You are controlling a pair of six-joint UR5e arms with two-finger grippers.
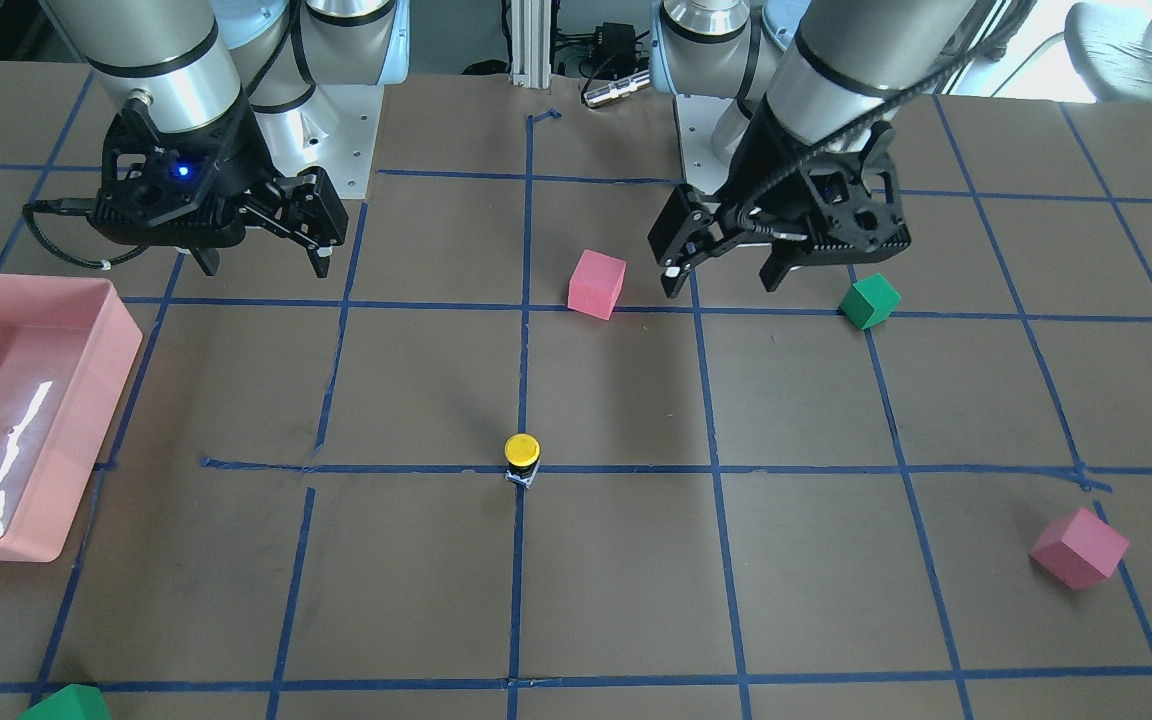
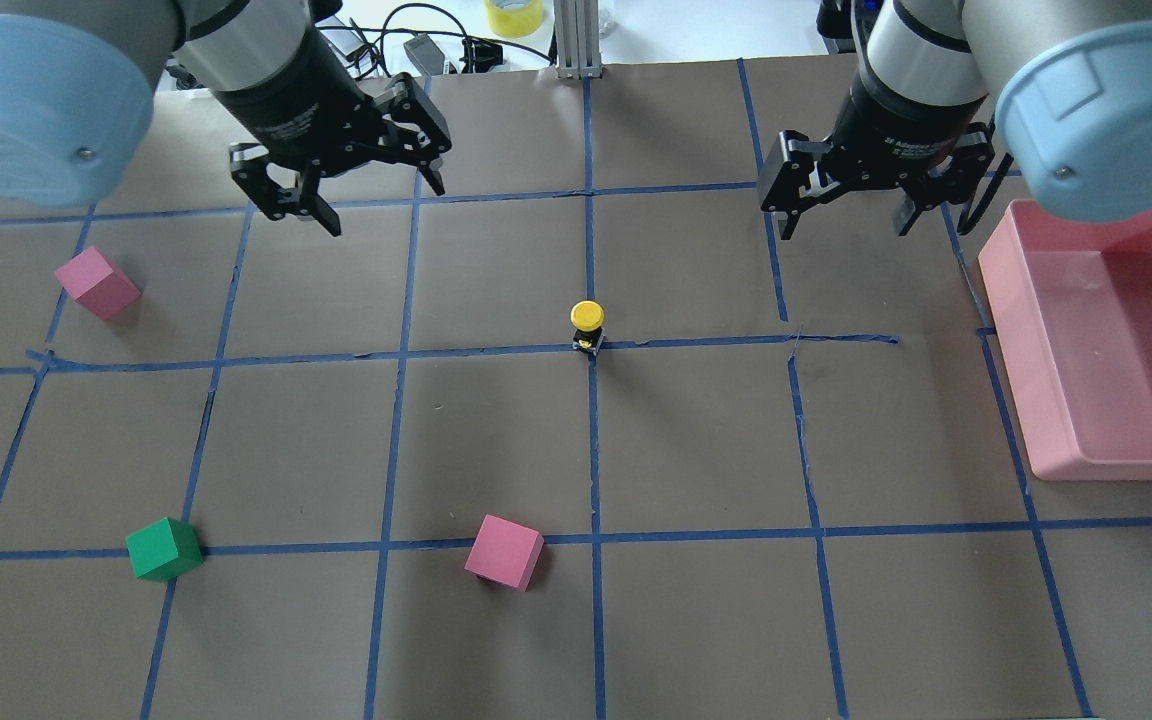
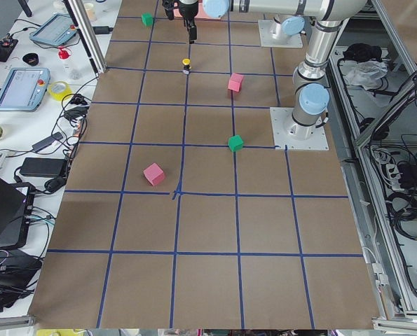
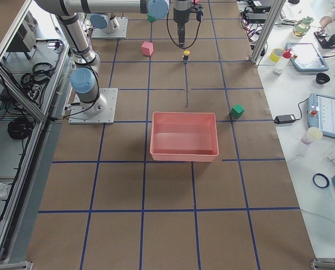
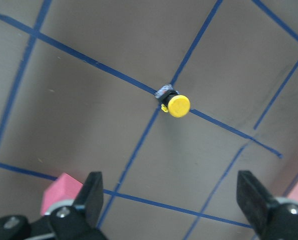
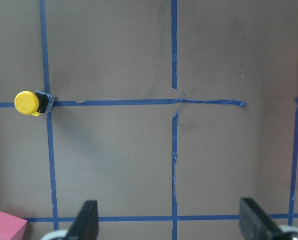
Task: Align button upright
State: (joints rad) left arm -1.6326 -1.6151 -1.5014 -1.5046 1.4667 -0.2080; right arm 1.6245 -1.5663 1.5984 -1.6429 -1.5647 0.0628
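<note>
1. Left black two-finger gripper point(image 2: 383, 207) is hovering above the brown paper-covered table point(image 2: 696, 450), its fingers spread wide, gripping nothing and touching nothing.
2. Across from it, the right black two-finger gripper point(image 2: 846, 231) is hanging just the same: fingers wide apart, empty, clear of the table and near the shallow pink plastic tray point(image 2: 1126, 468).
3. The tiny push button with a round yellow cap, black body and silvery base block point(image 2: 587, 325) is standing upright, cap on top, right on a crossing of the blue tape lines point(image 2: 486, 352).
4. It is sitting roughly midway between the two grippers and well apart from both.
5. Two pink foam cubes point(image 2: 98, 283) point(image 2: 504, 552) and two green foam cubes point(image 2: 164, 549) are lying elsewhere on the table, all well away from the button.
</note>
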